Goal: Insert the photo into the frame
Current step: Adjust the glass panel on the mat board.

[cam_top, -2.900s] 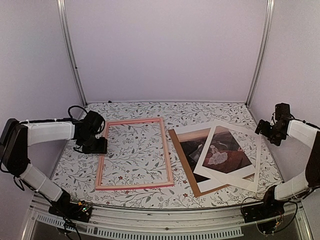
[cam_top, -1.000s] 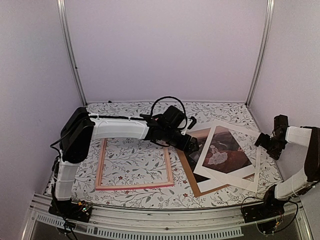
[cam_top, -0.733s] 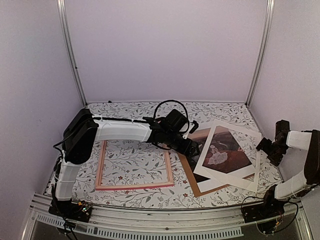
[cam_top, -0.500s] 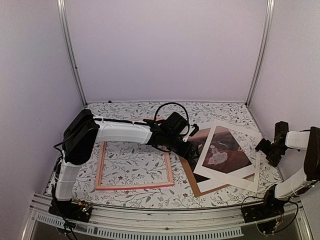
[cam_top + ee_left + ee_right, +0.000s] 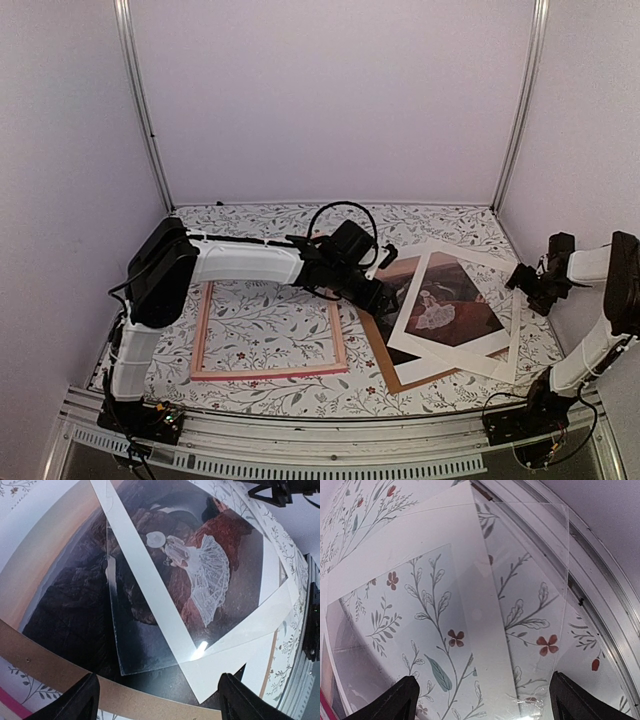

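Frame: the pink frame (image 5: 268, 373) lies flat on the floral table cover (image 5: 420, 225).
Inside the frame: only the floral cover shows through its opening. The left arm crosses above its far right corner.
Photo place: the photo (image 5: 378, 303) lies just right of the frame, flat on the brown hardboard backing (image 5: 388, 368), outside the frame.
Over the photo: a white mat board (image 5: 497, 345) lies tilted across its right part, so part of the print shows through the window. In the left wrist view a clear sheet (image 5: 150, 642) also lies over it.
Photo look: dark, black and reddish-brown, with a pale figure in a lacy white dress and a hat. There is a lighter band at one edge.
Edges: the left edge of the backing runs just beside the right rail of the frame, with a narrow strip of cover between them.
Open room: bare cover lies beyond the frame's far rail.
Left gripper (image 5: 160, 705): right of the frame, over the left part of the photo. Its fingers are spread wide and hold nothing.
Right gripper (image 5: 485, 700): well right of the frame, past the right edge of the mat board. Its fingers are wide apart and hold nothing.
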`<state>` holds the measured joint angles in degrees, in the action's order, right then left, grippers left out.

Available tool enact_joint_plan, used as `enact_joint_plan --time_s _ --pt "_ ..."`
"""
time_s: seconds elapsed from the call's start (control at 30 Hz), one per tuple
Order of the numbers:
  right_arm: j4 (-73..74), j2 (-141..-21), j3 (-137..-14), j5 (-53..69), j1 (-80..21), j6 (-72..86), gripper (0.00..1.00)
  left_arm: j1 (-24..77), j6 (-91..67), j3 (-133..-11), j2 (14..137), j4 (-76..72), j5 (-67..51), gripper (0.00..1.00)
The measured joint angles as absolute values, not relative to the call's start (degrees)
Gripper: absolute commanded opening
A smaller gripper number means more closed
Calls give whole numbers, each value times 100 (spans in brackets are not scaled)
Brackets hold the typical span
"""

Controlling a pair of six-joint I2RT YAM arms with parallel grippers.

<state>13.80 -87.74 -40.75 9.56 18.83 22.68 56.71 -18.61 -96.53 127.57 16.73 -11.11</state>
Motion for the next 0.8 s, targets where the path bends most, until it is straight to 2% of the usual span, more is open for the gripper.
enact_joint_plan --time_s 0.17,0.37,0.57,0.8 --pt "1253 -9021 -4270 1267 1758 1957 93 5579 -1909 -10016 12958 1656 -1323 84" --pt "1236 -9461 -4705 1238 1072 1723 93 5511 -2180 -10256 13349 1682 -1387 83" --pt "1236 -9795 -5065 1223 429 1505 93 5474 -2512 -10206 13502 1673 -1009 83" --pt "1286 -9950 -5247 1413 134 1288 91 5465 -2759 -10088 13469 1461 -672 84"
